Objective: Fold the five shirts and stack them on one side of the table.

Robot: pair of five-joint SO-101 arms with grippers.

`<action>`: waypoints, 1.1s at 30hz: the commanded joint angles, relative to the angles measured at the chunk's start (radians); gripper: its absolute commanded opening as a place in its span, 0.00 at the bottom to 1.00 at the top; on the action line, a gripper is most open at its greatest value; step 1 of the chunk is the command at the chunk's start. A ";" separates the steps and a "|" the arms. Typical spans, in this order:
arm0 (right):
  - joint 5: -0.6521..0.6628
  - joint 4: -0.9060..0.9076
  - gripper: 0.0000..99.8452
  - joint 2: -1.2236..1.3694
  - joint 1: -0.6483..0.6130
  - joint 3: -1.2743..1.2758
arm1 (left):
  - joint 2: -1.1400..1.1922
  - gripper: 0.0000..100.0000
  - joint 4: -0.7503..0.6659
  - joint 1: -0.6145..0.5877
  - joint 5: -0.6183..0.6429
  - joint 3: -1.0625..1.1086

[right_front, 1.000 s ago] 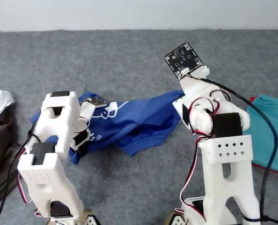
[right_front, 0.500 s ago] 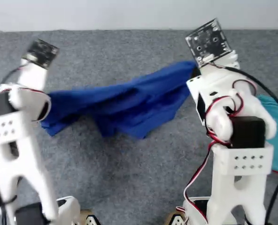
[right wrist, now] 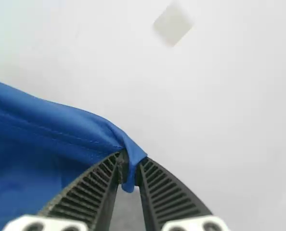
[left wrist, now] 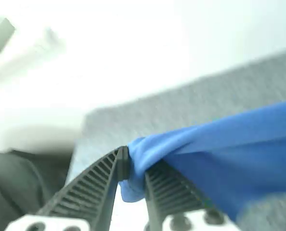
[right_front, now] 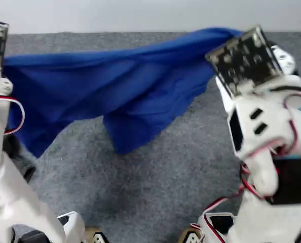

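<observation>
grey felt-like tabletop [right_front: 155,202], plain white wall [right_front: 140,15] along its far edge

Shirt [right_front: 120,91] strung between my left gripper [left wrist: 132,173] at ten o'clock and my right gripper [right wrist: 128,175] at one o'clock, over table [right_front: 160,177].

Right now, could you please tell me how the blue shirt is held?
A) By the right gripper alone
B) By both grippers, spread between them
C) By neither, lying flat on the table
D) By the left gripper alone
B: the left gripper and the right gripper are each shut on an edge of the shirt, which hangs spread between the two arms.
</observation>
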 commanded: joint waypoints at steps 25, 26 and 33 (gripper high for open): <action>0.466 -0.085 0.01 -0.196 0.033 -0.334 | -0.252 0.01 0.163 0.118 -0.063 -0.163; 0.466 -0.054 0.01 -0.191 0.051 -0.334 | -0.279 0.01 0.163 0.124 -0.068 -0.111; 0.436 0.205 0.01 -0.022 0.084 -0.333 | -0.350 0.01 0.138 0.133 -0.072 0.288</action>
